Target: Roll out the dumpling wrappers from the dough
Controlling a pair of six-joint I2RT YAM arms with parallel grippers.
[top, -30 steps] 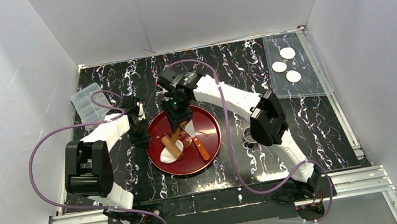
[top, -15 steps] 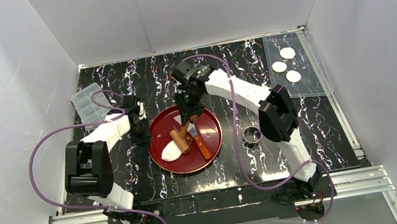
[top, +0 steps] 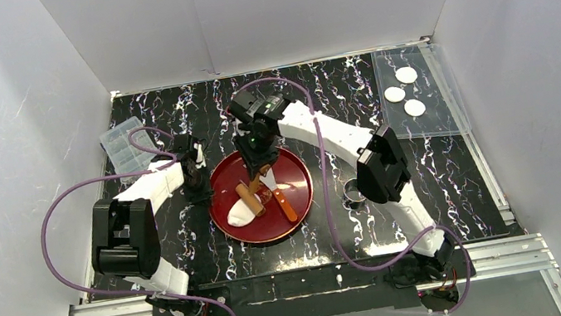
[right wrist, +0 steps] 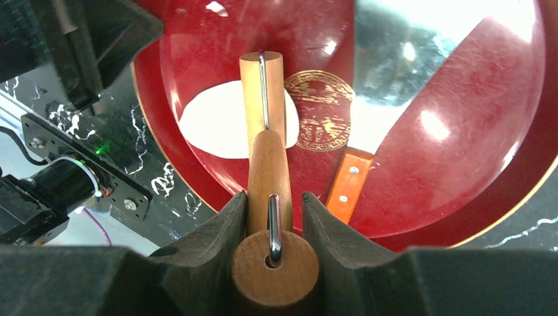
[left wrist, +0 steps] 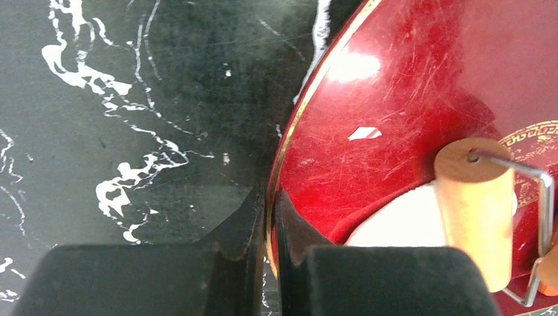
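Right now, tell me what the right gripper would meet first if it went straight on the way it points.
The right gripper, shut on the roller, points at the red plate. Going on, it would likely press the roller drum into the dough first.

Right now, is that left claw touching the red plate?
Touching. The left wrist view shows the left gripper shut on the rim of the red plate.
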